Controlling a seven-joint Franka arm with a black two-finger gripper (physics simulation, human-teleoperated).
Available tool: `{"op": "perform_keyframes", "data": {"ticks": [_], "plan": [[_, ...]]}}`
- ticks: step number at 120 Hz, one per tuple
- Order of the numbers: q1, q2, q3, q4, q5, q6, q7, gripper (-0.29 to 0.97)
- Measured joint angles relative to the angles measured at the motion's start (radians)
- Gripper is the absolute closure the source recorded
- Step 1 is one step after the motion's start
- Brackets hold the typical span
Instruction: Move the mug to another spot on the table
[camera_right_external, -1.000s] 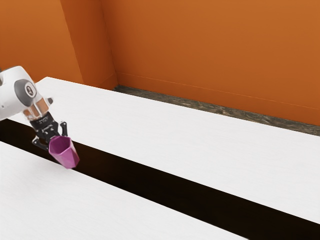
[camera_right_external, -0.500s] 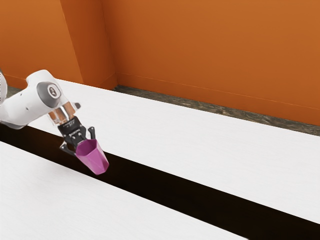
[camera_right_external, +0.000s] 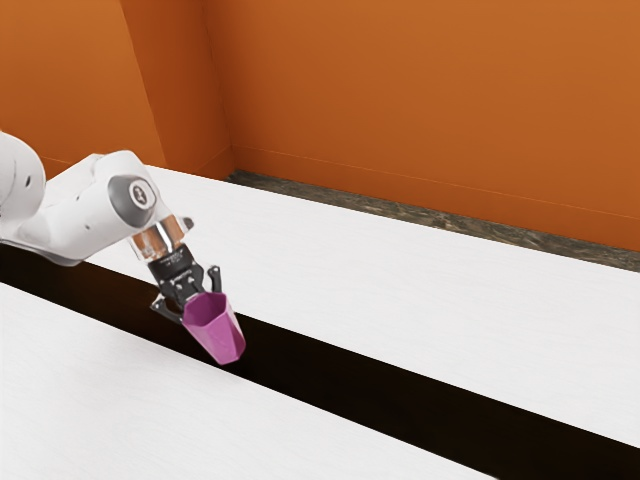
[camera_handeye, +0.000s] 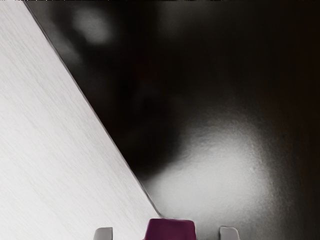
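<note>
As our gripper (camera_right_external: 190, 293) clamps the tilted purple mug (camera_right_external: 216, 330) near its rim over the dark strip (camera_right_external: 400, 395) crossing the table (camera_right_external: 400, 270), we judge it light, rigid and slip-prone.

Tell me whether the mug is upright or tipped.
Tipped. The mug slants in the pincer, its base angled toward the exterior view's right.

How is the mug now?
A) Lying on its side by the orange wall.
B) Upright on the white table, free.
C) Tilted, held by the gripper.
C: the gripper holds the mug by its rim, and the mug leans at the dark strip's edge.
</note>
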Motion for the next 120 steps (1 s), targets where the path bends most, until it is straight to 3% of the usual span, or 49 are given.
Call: {"op": "perform_keyframes", "data": {"ticks": [120], "plan": [[0.005,0.167,-0.04,0.157,0.001,0.008,-0.143,0.58]]}}
